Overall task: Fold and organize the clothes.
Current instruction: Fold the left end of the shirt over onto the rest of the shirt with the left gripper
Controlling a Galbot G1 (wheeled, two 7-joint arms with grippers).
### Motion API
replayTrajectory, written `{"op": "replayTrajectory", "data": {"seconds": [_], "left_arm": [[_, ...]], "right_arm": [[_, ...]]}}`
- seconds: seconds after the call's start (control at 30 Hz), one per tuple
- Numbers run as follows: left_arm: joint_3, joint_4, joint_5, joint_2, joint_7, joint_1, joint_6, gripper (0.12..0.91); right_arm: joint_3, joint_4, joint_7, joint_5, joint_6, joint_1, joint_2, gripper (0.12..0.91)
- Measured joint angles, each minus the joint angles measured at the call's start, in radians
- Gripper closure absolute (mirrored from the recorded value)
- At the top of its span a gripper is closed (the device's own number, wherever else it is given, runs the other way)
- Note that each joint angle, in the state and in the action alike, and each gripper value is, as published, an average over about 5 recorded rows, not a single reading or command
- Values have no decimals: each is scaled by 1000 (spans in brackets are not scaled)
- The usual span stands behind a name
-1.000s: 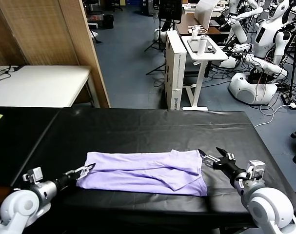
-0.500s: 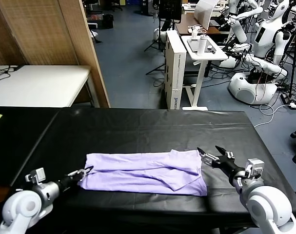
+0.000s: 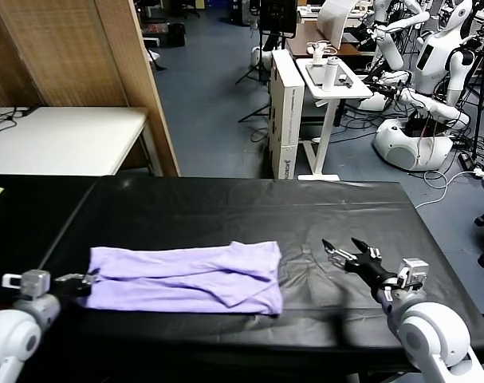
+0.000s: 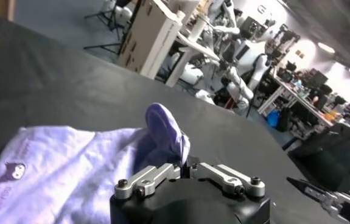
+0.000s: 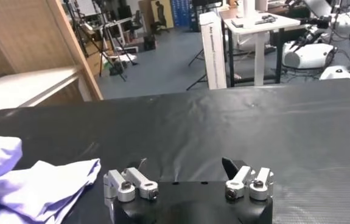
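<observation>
T-shirt: lavender, folded into a long band, lying flat on the black table toward its near-left corner; a small dark print shows in the left wrist view.
Left gripper: at the near-left edge, fingers closed on the shirt's left end.
Right gripper: near the table's near-right corner, fingers spread apart, holding nothing, well clear of the shirt's right end.

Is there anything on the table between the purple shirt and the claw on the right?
Nothing: the head view shows only bare black table between the shirt and the open right gripper.
</observation>
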Motion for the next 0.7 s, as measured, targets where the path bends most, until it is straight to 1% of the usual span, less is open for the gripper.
{"op": "replayTrajectory", "data": {"seconds": [0.17, 0.4, 0.53, 0.7], "left_arm": [[85, -53, -100, -72, -45, -12, 0, 844], [202, -100, -152, -143, -93, -52, 0, 844], [255, -113, -171, -165, -111, -80, 0, 844], [312, -115, -166, -194, -121, -112, 0, 844]], "right_arm": [[3, 14, 0, -17, 0, -18, 10, 118], [20, 23, -1, -41, 1, -50, 18, 118], [20, 24, -2, -55, 2, -58, 25, 118], [14, 24, -3, -70, 2, -65, 35, 118]]}}
